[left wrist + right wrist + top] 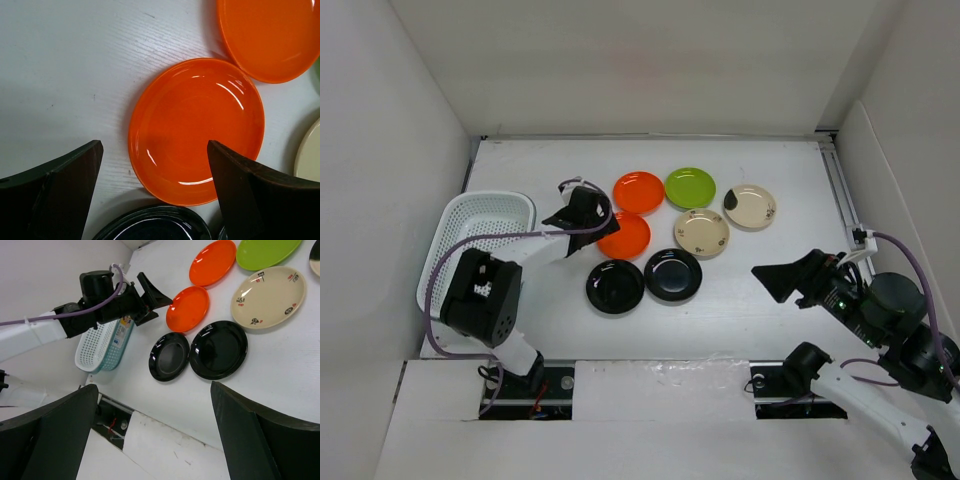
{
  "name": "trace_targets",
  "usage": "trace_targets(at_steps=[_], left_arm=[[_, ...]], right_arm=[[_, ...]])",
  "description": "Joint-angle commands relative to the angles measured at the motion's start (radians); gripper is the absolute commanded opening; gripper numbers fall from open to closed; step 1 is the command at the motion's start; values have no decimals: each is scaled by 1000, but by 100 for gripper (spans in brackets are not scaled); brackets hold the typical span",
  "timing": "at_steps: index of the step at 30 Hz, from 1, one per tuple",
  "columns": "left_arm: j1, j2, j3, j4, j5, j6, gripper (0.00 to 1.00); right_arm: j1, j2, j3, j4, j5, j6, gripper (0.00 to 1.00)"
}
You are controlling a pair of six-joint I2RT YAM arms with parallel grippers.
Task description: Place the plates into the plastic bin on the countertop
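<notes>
The nearer orange plate [195,130] lies flat on the countertop [760,310] around the middle of the bench, and it looks like your current target. The left gripper [154,150] hangs right over it with its fingers spread wide, one to each side of the plate's left rim, probably lined up to close on that rim. The plastic bin [470,215] sits against the left edge, just beside this plate, so the carry should be short.

All seven plates are outside the bin. The second orange plate [638,192] and the lime green plate [690,187] lie toward the far edge, the two beige plates [702,233] toward the right, and the two black plates [673,274] toward the near edge. The right gripper [154,389] waits near the right edge, fingers apart and empty, likely kept clear of the left arm [485,295].

You cannot tell how high the left fingers are above the plate. From above, the gripper hides the plate's left rim, and the arm covers the bin's near corner. The left wrist view crops the neighbouring plates.
</notes>
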Motion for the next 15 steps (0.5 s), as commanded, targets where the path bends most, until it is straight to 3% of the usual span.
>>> trace_targets(at_steps=[1, 7, 10, 15], left_arm=[[-2, 12, -26, 75, 38, 17, 82], [-2, 71, -35, 75, 38, 17, 71], [7, 82, -44, 75, 38, 17, 59], [7, 94, -55, 75, 29, -3, 52]], right_arm=[[-2, 1, -7, 47, -16, -15, 100], [-2, -8, -7, 47, -16, 4, 100], [-2, -18, -7, 47, -16, 4, 100], [-2, -18, 2, 47, -16, 13, 100]])
